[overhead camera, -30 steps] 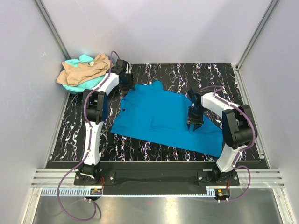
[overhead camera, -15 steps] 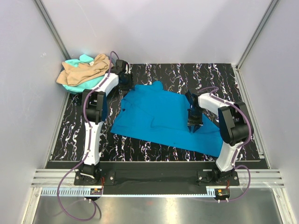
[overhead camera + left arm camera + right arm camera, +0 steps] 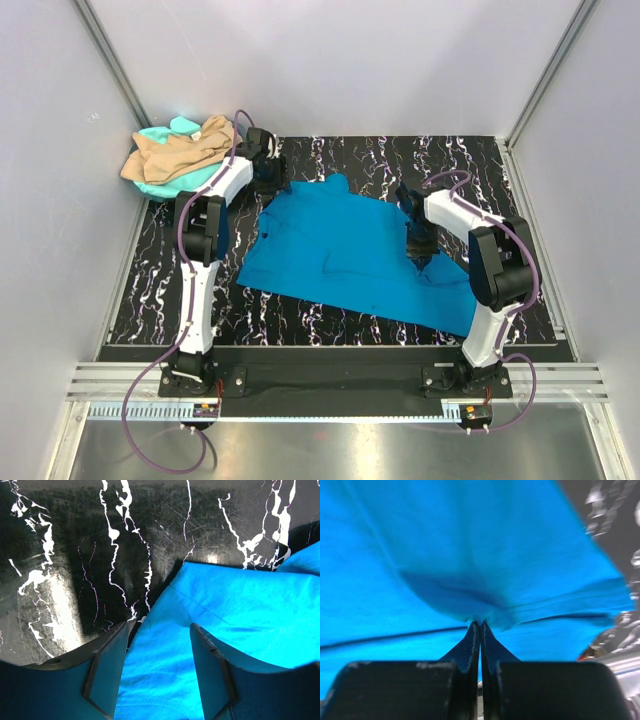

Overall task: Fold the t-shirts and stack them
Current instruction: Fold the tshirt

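A bright blue t-shirt [image 3: 350, 250] lies spread and rumpled on the black marbled table. My left gripper [image 3: 268, 183] is open over its far left corner; in the left wrist view the fingers [image 3: 107, 672] straddle the blue cloth [image 3: 210, 610]. My right gripper [image 3: 421, 246] is shut on a pinch of the blue shirt's right part, and in the right wrist view the cloth [image 3: 470, 570] puckers at the closed fingertips [image 3: 480, 626]. A tan-beige shirt [image 3: 180, 150] lies crumpled on a mint-turquoise shirt [image 3: 160, 135] at the far left corner. No coral-pink shirt shows.
The black marbled table [image 3: 480, 170] is ringed by white walls with metal corner posts [image 3: 540, 80]. Purple cables loop off both arms. A metal rail [image 3: 320, 385] runs along the near edge.
My right gripper has moved toward the far side over the blue shirt and has closed on the cloth. The left arm has barely moved.
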{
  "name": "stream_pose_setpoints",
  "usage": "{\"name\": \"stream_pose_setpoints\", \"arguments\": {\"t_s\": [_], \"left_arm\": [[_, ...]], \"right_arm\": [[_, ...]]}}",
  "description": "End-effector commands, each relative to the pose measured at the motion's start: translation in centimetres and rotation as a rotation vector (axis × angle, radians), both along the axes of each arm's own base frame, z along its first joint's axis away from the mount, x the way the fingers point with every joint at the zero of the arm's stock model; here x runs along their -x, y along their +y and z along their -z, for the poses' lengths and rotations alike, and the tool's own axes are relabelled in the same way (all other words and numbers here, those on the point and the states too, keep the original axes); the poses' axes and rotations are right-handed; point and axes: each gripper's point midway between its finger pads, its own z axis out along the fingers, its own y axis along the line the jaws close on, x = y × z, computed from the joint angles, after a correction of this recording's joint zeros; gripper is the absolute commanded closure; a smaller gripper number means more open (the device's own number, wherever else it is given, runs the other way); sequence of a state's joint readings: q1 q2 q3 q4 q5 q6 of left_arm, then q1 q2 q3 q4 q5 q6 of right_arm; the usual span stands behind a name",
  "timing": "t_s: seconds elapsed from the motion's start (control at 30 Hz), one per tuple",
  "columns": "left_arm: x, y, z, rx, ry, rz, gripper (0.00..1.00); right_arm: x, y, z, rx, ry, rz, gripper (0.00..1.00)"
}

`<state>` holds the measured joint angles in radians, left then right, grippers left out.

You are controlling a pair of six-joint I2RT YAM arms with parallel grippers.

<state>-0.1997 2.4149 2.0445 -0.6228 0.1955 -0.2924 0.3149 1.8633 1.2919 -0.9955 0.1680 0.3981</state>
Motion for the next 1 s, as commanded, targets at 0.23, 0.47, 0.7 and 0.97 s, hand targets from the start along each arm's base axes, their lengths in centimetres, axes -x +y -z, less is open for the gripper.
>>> {"name": "stream_pose_setpoints", "arguments": {"t_s": [0.23, 0.47, 0.7, 0.97], "left_arm": [[-2.0, 0.3, -2.6, 0.023, -0.124, -0.033, 0.44], [-4.2, 0.5, -3.0, -0.043, -0.216, -0.018, 0.62], [-3.7, -1.1, -1.9, 0.002, -0.192, 0.033, 0.52], [-3.4, -2.1, -1.2, 0.033, -0.188, 0.068, 0.50]], "right_arm": [[-5.2, -8.2, -3.7, 0.218, -0.146, 0.094, 0.99], [-8.6, -12.8, -4.2, 0.263, -0.191, 0.213, 0.99], [-12.4, -13.0, -4.5, 0.233, -0.235, 0.227, 0.99], [-13.6, -13.3, -3.3, 0.206, -0.236, 0.250, 0.98]]}}
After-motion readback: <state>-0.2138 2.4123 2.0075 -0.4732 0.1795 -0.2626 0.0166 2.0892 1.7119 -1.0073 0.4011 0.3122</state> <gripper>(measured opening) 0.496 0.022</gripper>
